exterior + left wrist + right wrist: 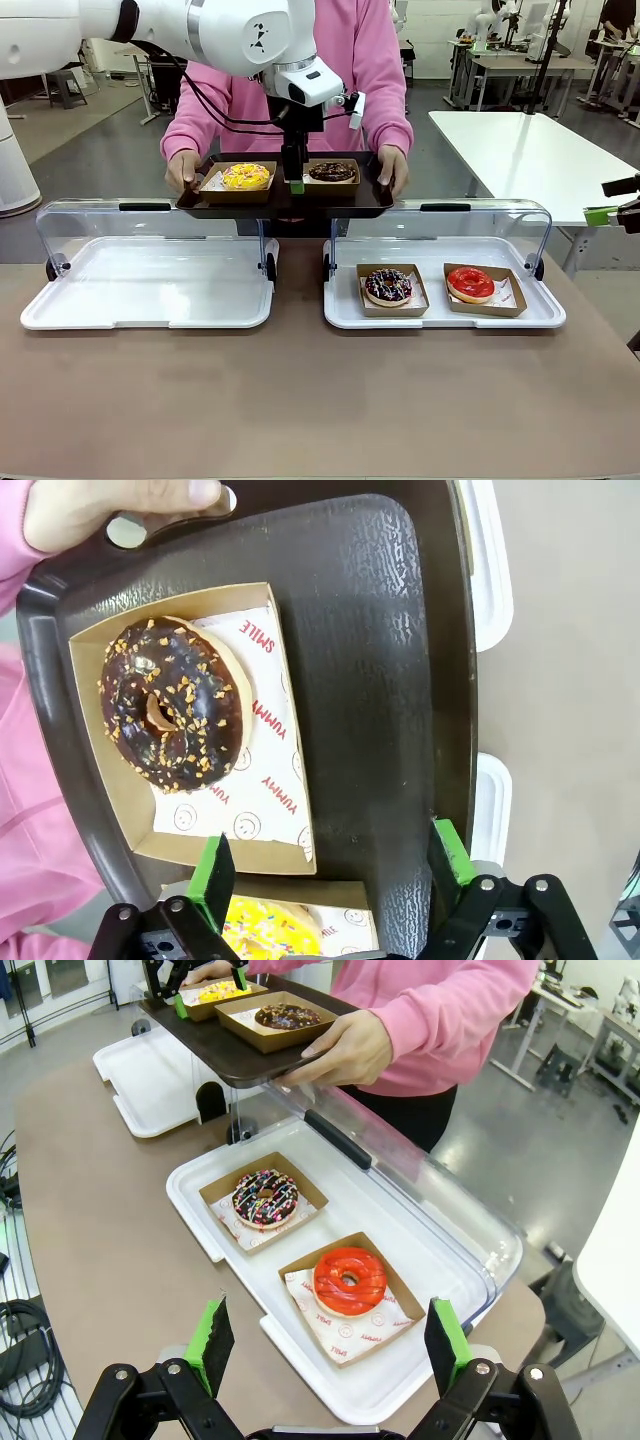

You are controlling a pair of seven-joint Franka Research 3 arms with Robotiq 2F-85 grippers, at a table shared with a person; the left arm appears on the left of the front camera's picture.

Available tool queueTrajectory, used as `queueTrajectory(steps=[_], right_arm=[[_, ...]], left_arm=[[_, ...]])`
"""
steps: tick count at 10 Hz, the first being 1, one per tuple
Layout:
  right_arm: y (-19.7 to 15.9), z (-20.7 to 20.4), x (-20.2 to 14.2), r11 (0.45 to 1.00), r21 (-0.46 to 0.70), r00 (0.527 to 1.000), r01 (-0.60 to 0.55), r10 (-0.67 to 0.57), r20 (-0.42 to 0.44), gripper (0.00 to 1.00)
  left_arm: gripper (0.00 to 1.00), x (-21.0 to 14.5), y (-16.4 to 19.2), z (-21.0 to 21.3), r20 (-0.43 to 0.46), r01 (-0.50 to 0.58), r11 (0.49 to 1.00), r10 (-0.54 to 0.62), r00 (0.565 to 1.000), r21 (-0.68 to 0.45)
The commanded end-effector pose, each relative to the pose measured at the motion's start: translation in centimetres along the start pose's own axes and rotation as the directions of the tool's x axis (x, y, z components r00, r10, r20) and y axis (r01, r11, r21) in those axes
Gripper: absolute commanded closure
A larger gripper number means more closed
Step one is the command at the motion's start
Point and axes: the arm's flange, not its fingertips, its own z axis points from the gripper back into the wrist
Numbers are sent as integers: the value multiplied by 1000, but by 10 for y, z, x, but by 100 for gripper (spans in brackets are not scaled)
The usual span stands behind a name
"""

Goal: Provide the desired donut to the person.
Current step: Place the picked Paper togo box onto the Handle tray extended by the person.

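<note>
On the surface (pixel 300 400), 2 trays side by side: left tray (pixel 150 285) bare, right tray (pixel 440 312) holding 2 boxed donuts (pixel 388 287) (pixel 470 284). Behind them, held above the far edge by the person (pixel 340 60), a third tray (pixel 285 197) with 2 more boxed donuts (pixel 246 176) (pixel 332 171); left claw (pixel 295 180) between those.

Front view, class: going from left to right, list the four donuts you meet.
Yellow-frosted donut → chocolate donut with nut bits → chocolate donut with coloured sprinkles → red-glazed donut.
</note>
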Motion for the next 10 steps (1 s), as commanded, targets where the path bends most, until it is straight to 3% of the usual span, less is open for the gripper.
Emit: queueTrajectory(steps=[1,2,10], right_arm=[[-2,-4,-1,1000,10,1000,-2,2,27,0],[-2,-4,-1,1000,10,1000,-2,2,27,0],[-2,-4,-1,1000,10,1000,-2,2,27,0]], left_arm=[[0,-8,-9,17,51,52,995,-48,998,-86],[0,0,0,0,0,0,1000,0,1000,0],[0,0,0,0,0,0,1000,0,1000,0]])
